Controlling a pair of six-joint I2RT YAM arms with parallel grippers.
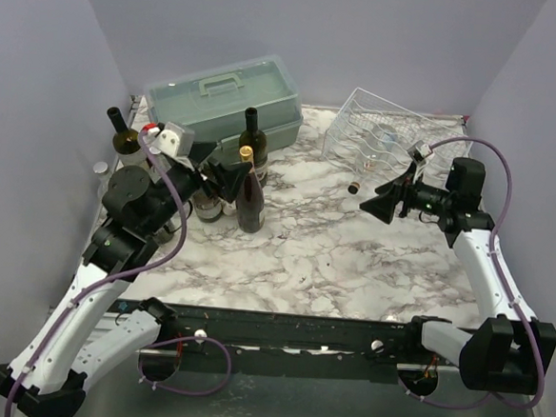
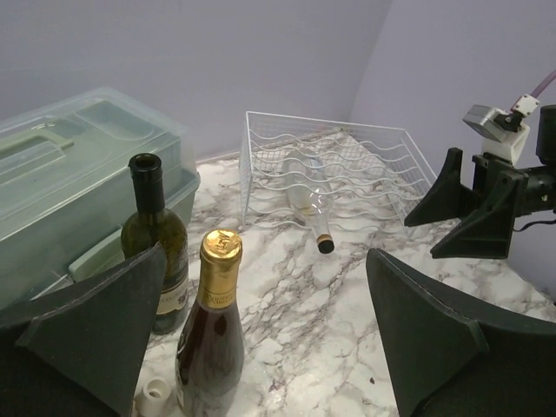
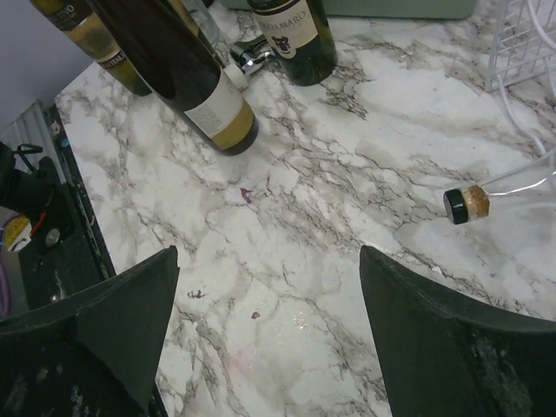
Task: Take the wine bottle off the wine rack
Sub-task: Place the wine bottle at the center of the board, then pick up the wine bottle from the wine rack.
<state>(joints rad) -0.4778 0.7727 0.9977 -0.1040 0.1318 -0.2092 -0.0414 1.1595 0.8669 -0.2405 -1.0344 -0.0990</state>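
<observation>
A marble-patterned bench (image 1: 351,261) sits between pale lilac walls. Beyond the right fingers (image 3: 434,330), which stand wide and hold nothing, the white wire wine rack (image 2: 382,161) cradles a clear wine bottle (image 2: 314,217) on its side, its corked neck poking out near them. The left fingers (image 2: 452,339) gape wide near an upright gold-capped bottle (image 2: 213,339), and beyond them sits a closed grey-green toolbox (image 2: 69,165).

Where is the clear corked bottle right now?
Left wrist view, centre: the clear bottle lies in the wine rack at the table's right rear, corked neck poking out near the open right gripper.
</observation>
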